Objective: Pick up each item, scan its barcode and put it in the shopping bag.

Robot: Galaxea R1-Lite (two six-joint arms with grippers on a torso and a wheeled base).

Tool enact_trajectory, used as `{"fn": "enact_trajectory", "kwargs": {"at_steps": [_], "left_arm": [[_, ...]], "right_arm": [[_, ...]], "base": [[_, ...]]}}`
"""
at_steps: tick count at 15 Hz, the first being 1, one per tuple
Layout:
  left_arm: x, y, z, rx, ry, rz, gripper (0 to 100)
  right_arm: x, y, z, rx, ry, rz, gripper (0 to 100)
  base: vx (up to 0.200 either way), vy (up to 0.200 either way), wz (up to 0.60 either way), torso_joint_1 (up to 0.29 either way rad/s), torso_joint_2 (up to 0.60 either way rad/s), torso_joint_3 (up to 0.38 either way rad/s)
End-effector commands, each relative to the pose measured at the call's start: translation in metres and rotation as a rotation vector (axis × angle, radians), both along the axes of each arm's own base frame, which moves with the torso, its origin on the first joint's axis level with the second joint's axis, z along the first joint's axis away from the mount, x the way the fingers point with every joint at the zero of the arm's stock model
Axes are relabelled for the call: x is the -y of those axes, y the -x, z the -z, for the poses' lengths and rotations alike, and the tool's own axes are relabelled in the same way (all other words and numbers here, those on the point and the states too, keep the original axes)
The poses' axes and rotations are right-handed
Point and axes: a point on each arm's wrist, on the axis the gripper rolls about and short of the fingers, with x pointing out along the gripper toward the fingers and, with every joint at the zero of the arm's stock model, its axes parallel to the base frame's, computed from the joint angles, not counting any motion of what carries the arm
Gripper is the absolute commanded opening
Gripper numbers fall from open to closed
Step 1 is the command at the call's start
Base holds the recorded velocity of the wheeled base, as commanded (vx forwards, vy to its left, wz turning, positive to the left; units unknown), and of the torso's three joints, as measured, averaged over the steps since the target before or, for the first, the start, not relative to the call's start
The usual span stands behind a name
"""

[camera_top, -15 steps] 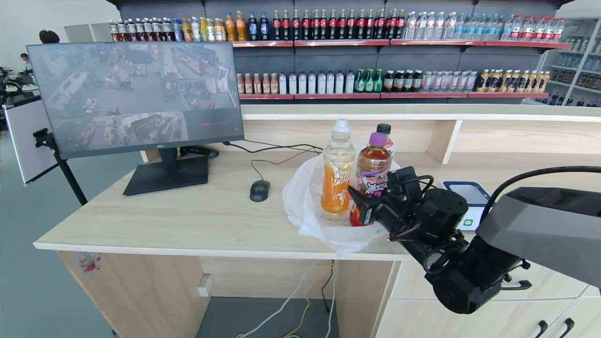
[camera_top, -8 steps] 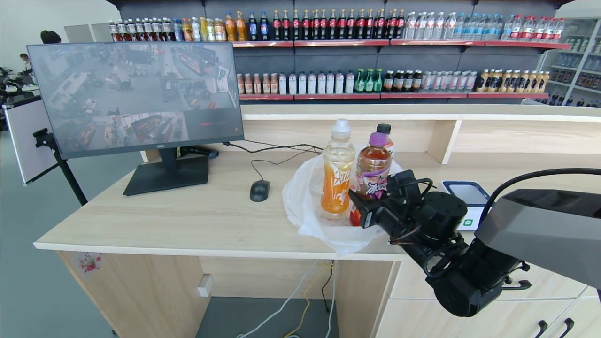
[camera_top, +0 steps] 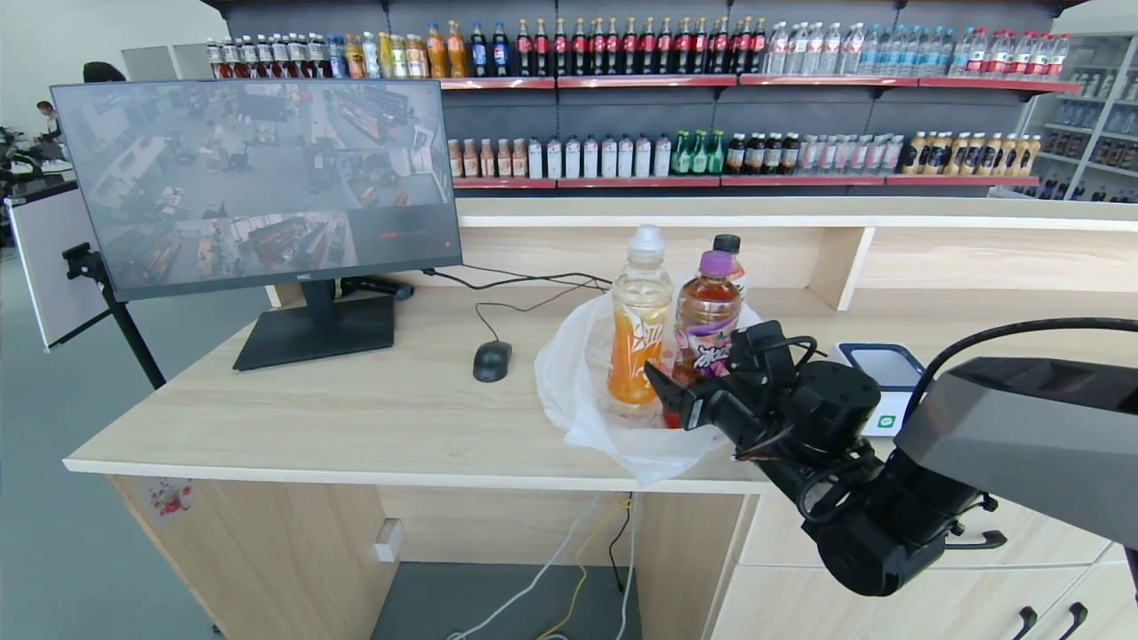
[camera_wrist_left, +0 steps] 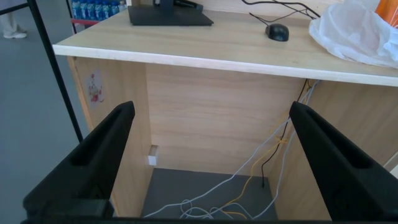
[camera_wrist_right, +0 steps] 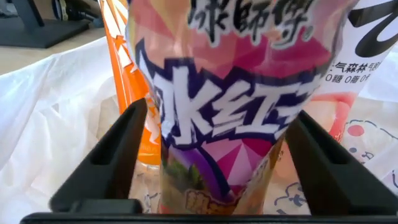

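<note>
Bottles are seen standing upright together in the white shopping bag [camera_top: 569,382], which is crumpled open near the front edge of the wooden counter [camera_top: 373,409]: an orange drink bottle [camera_top: 637,338] with a white cap, a purple-capped tea bottle [camera_top: 707,311] just beside it, and a black-capped bottle [camera_top: 729,244] behind the two. The right gripper [camera_wrist_right: 214,143] is held low at the tea bottle, its fingers [camera_wrist_right: 118,155] spread to either side of the label; whether they press on it cannot be told. The left gripper [camera_wrist_left: 211,155] is held higher than the countertop, facing the counter's front panel, its fingers wide apart with nothing between them. A small white box with a dark-rimmed top [camera_top: 880,364] is set near the bag, on the robot's right. A mouse [camera_top: 492,360] and a monitor [camera_top: 253,178] are placed on the bag's other side.
</note>
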Motion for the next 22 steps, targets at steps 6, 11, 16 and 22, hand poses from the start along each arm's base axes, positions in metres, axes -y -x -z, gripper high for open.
{"fn": "enact_trajectory", "kwargs": {"at_steps": [6, 11, 16, 22], "left_arm": [[0.0, 0.0, 0.0, 0.001, -0.002, 0.0, 100], [0.0, 0.0, 0.0, 0.001, -0.002, 0.0, 100], [0.0, 0.0, 0.0, 0.001, -0.002, 0.0, 100], [0.0, 0.0, 0.0, 0.001, -0.002, 0.0, 100]], "right_arm": [[-0.002, 0.033, -0.025, 0.012, -0.017, -0.046, 100], [0.029, 0.113, -0.081, 0.105, -0.014, -0.075, 100], [0.108, 0.248, -0.107, 0.284, -0.109, -0.071, 100], [0.162, 0.342, -0.048, 0.052, 0.076, -0.069, 100]], "base": [[0.0, 0.0, 0.0, 0.0, 0.0, 0.0], [0.0, 0.0, 0.0, 0.0, 0.0, 0.0], [0.0, 0.0, 0.0, 0.0, 0.0, 0.0], [0.0, 0.0, 0.0, 0.0, 0.0, 0.0]]}}
